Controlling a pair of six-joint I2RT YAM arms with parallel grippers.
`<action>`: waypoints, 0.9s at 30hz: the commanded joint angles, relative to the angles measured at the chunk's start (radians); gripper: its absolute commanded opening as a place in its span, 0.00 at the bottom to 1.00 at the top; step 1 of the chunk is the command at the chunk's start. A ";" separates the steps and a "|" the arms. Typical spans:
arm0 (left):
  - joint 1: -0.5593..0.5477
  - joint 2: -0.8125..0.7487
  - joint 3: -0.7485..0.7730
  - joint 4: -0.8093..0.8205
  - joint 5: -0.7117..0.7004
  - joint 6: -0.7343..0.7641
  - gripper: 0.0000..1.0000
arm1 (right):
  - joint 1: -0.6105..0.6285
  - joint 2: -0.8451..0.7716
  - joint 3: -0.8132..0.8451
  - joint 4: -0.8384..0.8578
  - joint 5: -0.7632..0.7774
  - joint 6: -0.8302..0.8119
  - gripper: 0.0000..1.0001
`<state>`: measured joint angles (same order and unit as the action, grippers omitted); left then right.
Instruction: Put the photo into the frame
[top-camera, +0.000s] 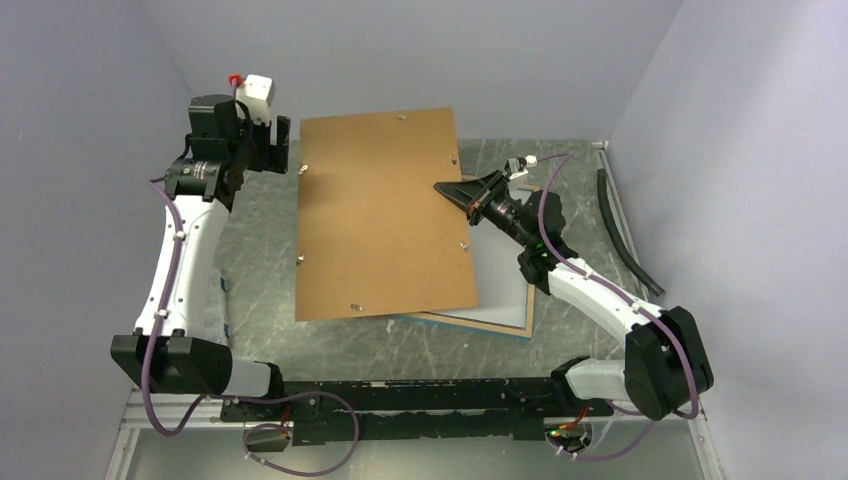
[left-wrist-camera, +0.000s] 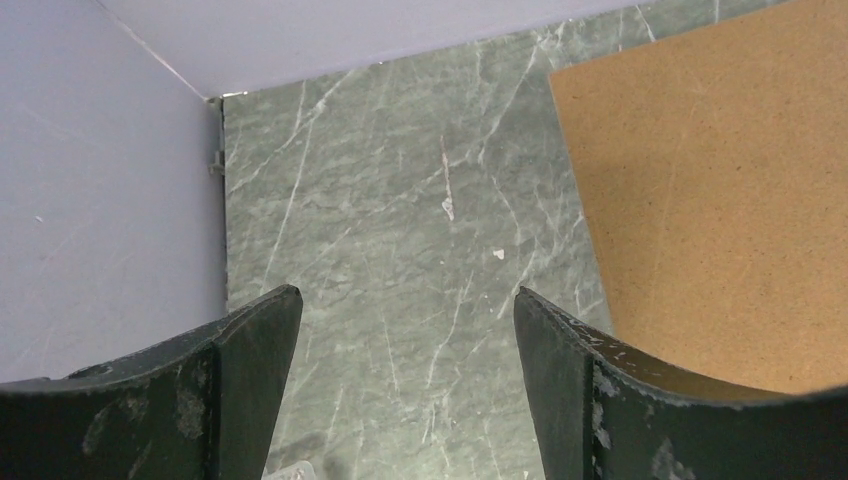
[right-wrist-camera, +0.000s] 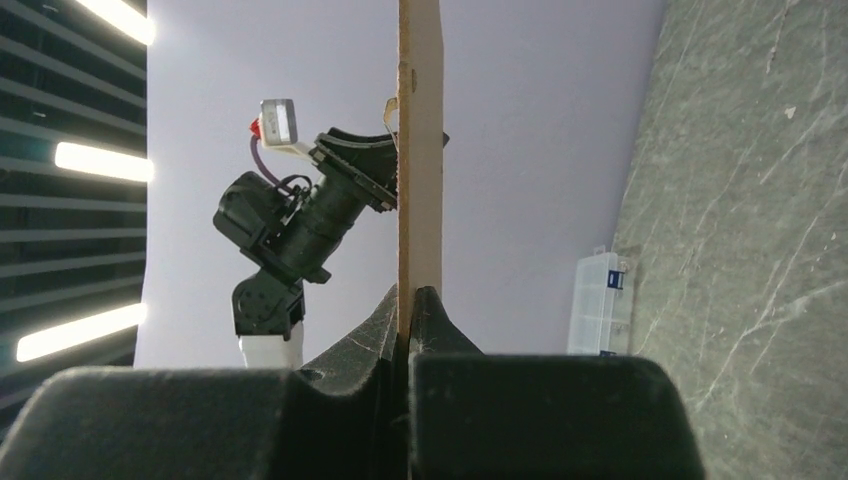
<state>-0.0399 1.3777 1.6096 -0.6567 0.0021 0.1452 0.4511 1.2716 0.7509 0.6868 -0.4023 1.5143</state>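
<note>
Photo (top-camera: 503, 275), pale side up, lies within the frame (top-camera: 478, 322) right of the table's (top-camera: 260, 250) middle, mostly covered by a brown backing panel (top-camera: 380, 215). Toward the far left corner, the left gripper (left-wrist-camera: 405, 310) hangs with jaws spread wide, holding nothing, just beside the panel's far left corner. On the right, the right gripper (right-wrist-camera: 412, 300) is pressed together on the panel's right edge, pinching it clear of the table.
</note>
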 joint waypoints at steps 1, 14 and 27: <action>-0.008 0.011 -0.014 -0.004 0.040 -0.006 0.83 | 0.011 -0.023 0.061 0.099 -0.001 0.032 0.00; -0.069 -0.002 -0.053 -0.035 0.069 0.013 0.82 | 0.020 -0.008 0.059 0.123 0.004 0.035 0.00; -0.122 -0.081 -0.141 -0.107 0.074 -0.013 0.81 | 0.019 -0.041 0.030 0.115 0.100 -0.003 0.00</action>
<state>-0.1284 1.3632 1.5017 -0.7231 0.0177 0.1524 0.4633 1.2770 0.7525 0.6670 -0.3359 1.4757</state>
